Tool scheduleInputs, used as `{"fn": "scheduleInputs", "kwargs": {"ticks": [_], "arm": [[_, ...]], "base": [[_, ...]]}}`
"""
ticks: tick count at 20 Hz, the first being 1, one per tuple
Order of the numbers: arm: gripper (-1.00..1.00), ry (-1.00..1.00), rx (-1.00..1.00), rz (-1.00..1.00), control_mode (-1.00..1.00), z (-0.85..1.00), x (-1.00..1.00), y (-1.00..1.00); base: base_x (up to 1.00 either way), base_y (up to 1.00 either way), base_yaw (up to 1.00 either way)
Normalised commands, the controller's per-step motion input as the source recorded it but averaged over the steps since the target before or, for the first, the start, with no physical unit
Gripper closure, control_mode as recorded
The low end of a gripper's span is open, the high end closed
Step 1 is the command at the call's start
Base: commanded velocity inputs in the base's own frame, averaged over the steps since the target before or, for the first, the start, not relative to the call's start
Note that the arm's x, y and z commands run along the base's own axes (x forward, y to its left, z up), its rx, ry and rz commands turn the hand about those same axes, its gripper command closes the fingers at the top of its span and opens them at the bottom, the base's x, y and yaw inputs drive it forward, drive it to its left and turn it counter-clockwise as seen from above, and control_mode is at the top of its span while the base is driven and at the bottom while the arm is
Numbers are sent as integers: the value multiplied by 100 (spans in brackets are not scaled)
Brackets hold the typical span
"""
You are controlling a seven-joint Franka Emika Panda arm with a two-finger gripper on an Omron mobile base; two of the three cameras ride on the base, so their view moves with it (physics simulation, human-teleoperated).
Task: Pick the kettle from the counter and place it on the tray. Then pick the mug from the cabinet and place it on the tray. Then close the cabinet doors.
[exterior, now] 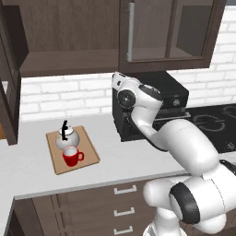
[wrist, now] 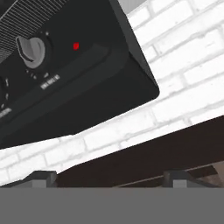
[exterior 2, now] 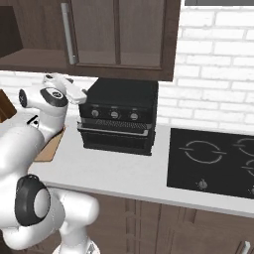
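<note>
The wooden tray (exterior: 90, 158) lies on the grey-white counter (exterior: 115, 161) at the left. The round silver kettle (exterior: 67, 138) and the red mug (exterior: 72, 156) both stand on it, the mug in front. The cabinet (exterior: 69, 60) above shows an open bare shelf on its left half. Its right door (exterior: 170, 32) with a silver bar handle (exterior: 131, 32) is shut, and the left door (exterior: 9, 92) stands swung out. My gripper (wrist: 109, 179) is raised just under the cabinet, in front of the oven, open, with nothing between its fingertips (wrist: 41, 177). A corner of the tray (exterior 2: 49, 146) peeks from behind my arm.
A black toaster oven (exterior: 170, 99) (exterior 2: 119, 116) (wrist: 65, 65) stands on the counter against the white brick wall, close to my hand. A black cooktop (exterior 2: 213, 158) lies to its right. Dark drawers (exterior: 124, 203) sit below the counter.
</note>
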Motion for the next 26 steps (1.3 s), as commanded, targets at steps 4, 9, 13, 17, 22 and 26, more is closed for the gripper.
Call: {"fn": "scheduleInputs", "kwargs": {"ticks": [4,9,13,17,22,26], "arm": [[-100,-3,-1,0,-100,1,-81,24],[-100,-10,0,0,-100,45,-77,0],[-100,1,0,-1,-100,3,-35,0],[-100,4,0,0,-100,0,-25,0],[-100,1,0,0,-100,-2,-32,0],[-100,4,-2,0,-100,-11,-14,6]], "base": [[0,0,0],[0,0,0],[0,0,0],[0,0,0],[0,0,0],[0,0,0]]}}
